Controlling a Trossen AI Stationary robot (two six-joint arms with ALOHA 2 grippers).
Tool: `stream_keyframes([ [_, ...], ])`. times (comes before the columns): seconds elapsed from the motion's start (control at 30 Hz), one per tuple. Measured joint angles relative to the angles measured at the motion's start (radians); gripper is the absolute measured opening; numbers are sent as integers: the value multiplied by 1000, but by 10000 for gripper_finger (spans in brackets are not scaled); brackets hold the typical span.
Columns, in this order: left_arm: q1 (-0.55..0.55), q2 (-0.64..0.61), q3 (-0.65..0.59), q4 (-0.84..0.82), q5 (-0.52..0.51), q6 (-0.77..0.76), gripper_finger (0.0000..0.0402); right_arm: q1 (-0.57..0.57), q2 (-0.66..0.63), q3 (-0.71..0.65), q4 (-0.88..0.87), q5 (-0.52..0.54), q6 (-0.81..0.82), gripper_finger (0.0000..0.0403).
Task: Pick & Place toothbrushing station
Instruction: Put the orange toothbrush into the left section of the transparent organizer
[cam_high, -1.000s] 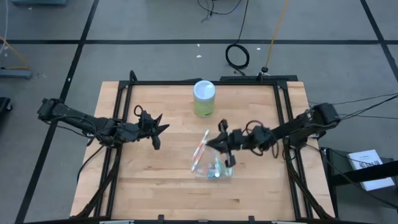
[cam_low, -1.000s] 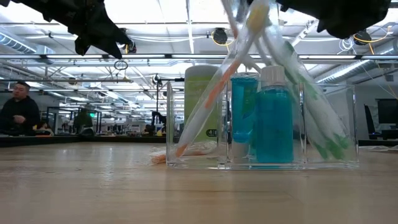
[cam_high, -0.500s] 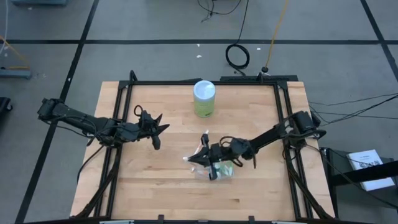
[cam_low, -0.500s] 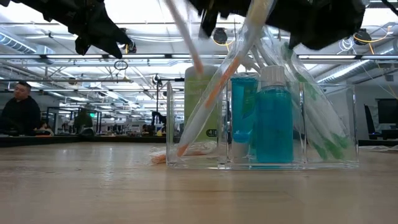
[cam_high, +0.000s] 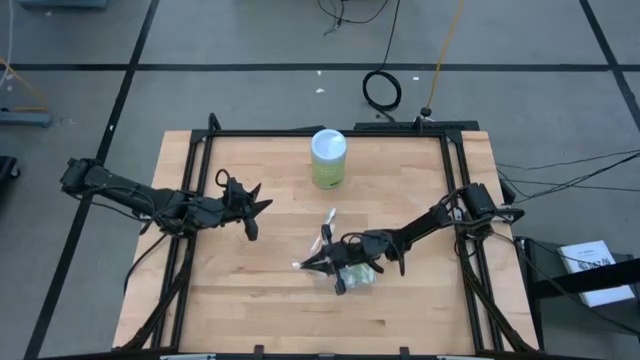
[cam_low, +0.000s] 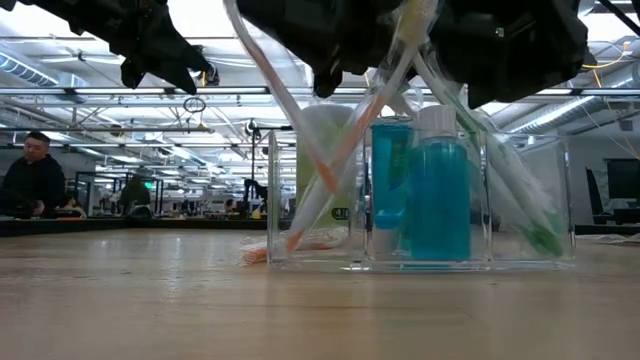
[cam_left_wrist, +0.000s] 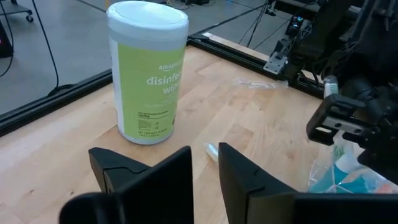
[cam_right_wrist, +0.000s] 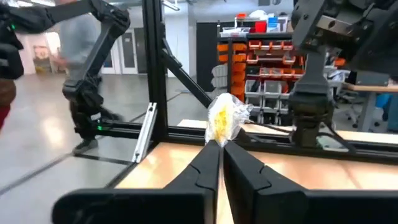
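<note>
A clear organizer (cam_high: 352, 276) (cam_low: 420, 200) stands near the table's middle. It holds a blue bottle (cam_low: 440, 195), a teal tube (cam_low: 392, 180) and toothbrushes leaning on its walls (cam_low: 345, 150). My right gripper (cam_high: 320, 262) (cam_right_wrist: 221, 144) hangs over the organizer's left end, shut on a white toothbrush (cam_low: 270, 90). My left gripper (cam_high: 252, 205) (cam_left_wrist: 205, 155) waits shut and empty above the table's left half. My right gripper pinches the toothbrush between its two fingers a little below the head. The wrapped yellow-white head (cam_right_wrist: 222, 121) sticks out just past the fingertips. The toothbrush slants downward, and its lower end (cam_low: 325, 178) reaches into the organizer's left compartment.
A green wipes canister (cam_high: 328, 158) (cam_left_wrist: 147, 71) stands upright at the far middle of the table. A small clear-and-orange item (cam_low: 300, 245) lies on the table behind the organizer. Black frame rails (cam_high: 190, 180) line the table's sides. A person (cam_low: 30, 175) sits in the room beyond.
My right gripper has gone down and toward the table's left and near edges, coming over the organizer with the toothbrush. The toothbrush has sunk with it, and its lower end now stands inside the left compartment.
</note>
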Motion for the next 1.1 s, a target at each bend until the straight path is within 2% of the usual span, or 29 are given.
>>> stream_keyframes([
  [0.13, 0, 0, 0, 0, 1, 0, 15, 0, 0, 0, -1, -5, -3, 42],
  [0.33, 0, 0, 0, -1, 2, 0, 9, 9, -2, 0, 0, -46, 5, 122],
  [0.53, 0, 0, 0, -1, 2, 0, 5, 22, -80, -2, -71, -46, 53, 184],
  [0.67, 0, 0, 0, -1, 2, 0, 16, 12, -212, -1, -300, -28, 73, 199],
  [0.83, 0, 0, 0, -1, 2, -1, 19, -33, -396, -1, -674, 100, 27, 195],
  [0.93, 0, 0, 0, -1, 2, 0, 19, -100, -481, 0, -881, 164, 25, 190],
  [1.1, 0, 0, 0, -1, 2, -1, 19, -249, -511, 0, -1131, 137, 17, 186],
])
